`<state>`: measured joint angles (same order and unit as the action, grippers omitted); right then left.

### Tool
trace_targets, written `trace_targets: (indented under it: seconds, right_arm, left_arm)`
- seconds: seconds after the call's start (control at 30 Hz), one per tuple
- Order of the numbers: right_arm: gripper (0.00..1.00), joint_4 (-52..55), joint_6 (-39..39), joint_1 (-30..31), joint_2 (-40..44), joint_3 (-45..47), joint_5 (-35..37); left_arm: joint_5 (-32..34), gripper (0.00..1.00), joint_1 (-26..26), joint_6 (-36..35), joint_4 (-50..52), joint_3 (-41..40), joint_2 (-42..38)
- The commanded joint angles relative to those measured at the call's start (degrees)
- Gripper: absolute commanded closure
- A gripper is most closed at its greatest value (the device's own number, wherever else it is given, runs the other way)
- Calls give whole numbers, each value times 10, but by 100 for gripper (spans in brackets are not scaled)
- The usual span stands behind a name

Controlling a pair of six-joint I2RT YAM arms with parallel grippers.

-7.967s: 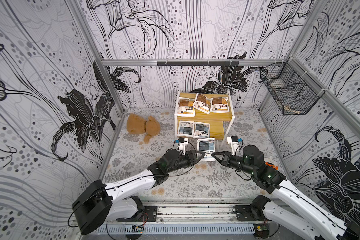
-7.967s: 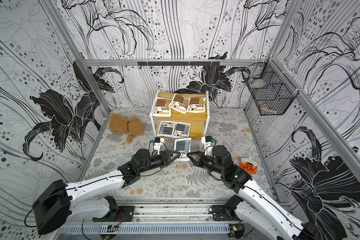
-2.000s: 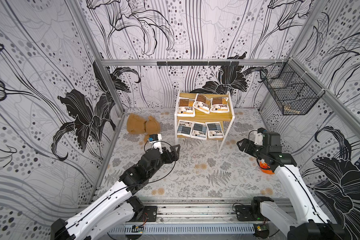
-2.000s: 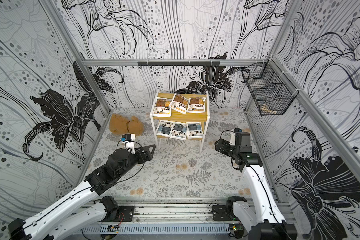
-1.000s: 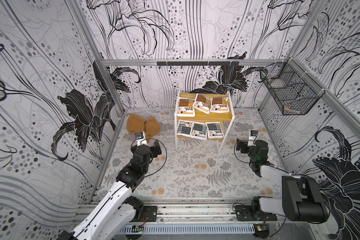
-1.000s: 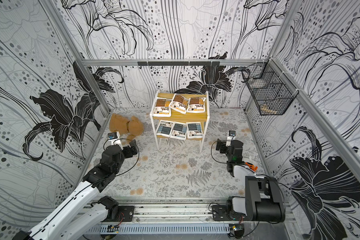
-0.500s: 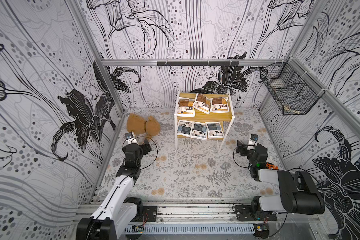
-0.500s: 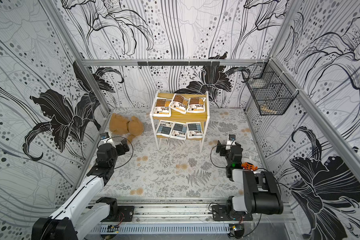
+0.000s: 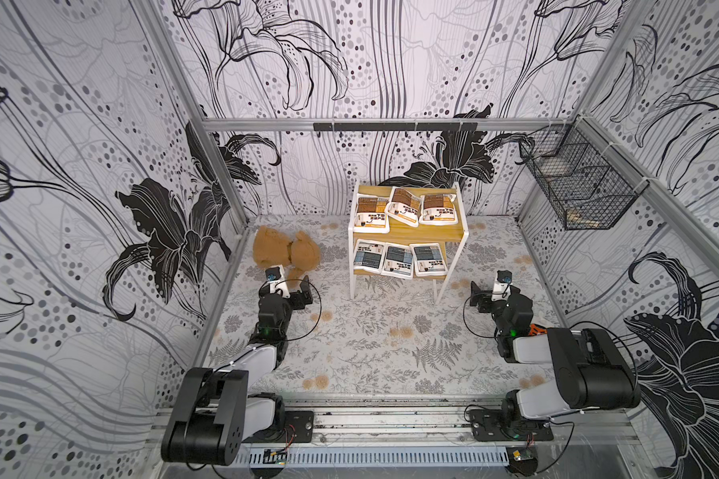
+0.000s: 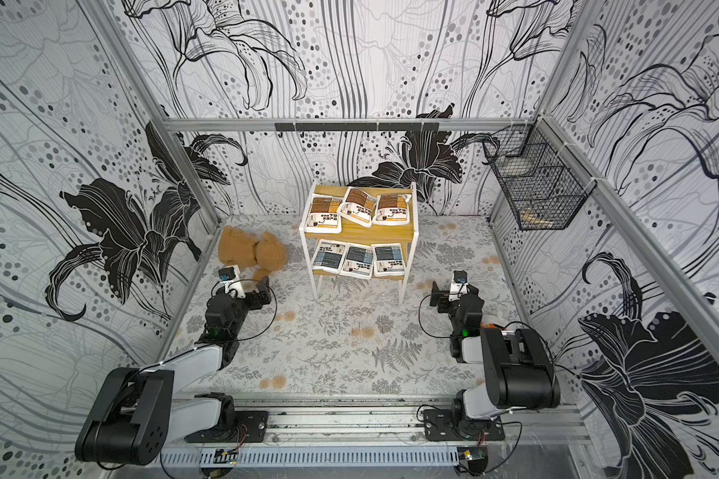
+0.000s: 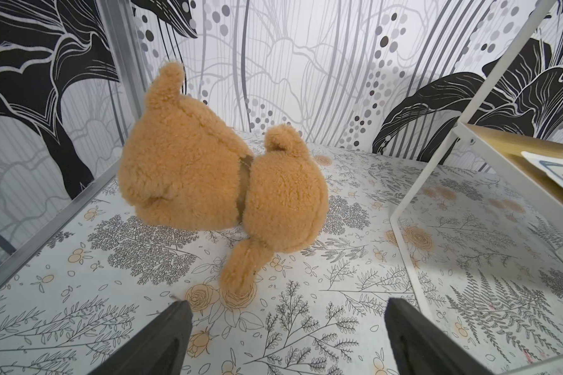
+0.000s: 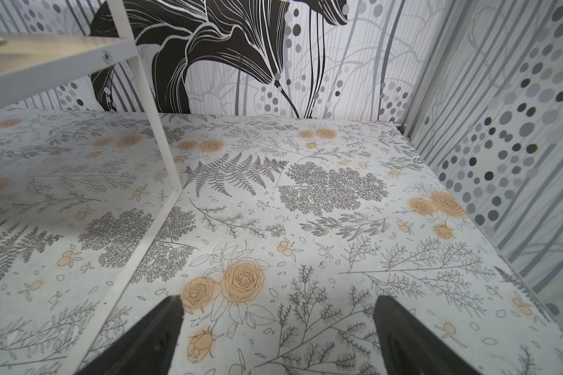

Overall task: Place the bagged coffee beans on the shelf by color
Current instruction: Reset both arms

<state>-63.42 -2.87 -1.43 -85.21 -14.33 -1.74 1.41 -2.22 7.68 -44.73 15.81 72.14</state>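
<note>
Left pincer point(image 11: 286, 305), right pincer point(image 12: 278, 298) retracted; six pouches point(image 9: 399, 259) on shelf point(image 9: 432, 230)

Three brown-panelled white pouches point(image 9: 405, 206) lie on the upper tier of the yellow wooden shelf point(image 9: 434, 233), three blue-grey-panelled pouches point(image 9: 398, 260) on its lower tier; a brown plush bear point(image 9: 285, 250) lies left of it.

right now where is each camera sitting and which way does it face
Top views: high above the arm bases, looking down and back at the shelf, teddy bear and wire basket; left arm and right arm show.
Left wrist: low over the table, facing the teddy bear; only the open left gripper shows.
Right wrist: low over the table, facing the far right corner; only the open right gripper shows.
Shared: both wrist views catch the shelf's white frame; top views and left wrist share the teddy bear.
</note>
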Motion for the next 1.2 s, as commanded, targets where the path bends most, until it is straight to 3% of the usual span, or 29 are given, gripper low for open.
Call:
trace_targets:
  seconds: [0.0,0.33,0.37,0.47,1.17]
  right_arm:
    - [2,-33,-13,-2,-6,10,-17]
    - [1,-43,-19,-2,-6,15,-30]
    - [1,-43,-19,-2,-5,15,-31]
    - [3,-41,-18,-2,-6,14,-31]
    - [4,-29,-9,-3,-7,7,-6]
  left_arm:
    - [-15,3,6,-20,-122,-19,20]
    - [-33,2,15,-29,-374,-88,131]
    - [-32,2,15,-30,-299,-67,114]
    - [-28,3,16,-27,-246,-34,126]
    - [-16,3,16,-28,-254,-38,125]
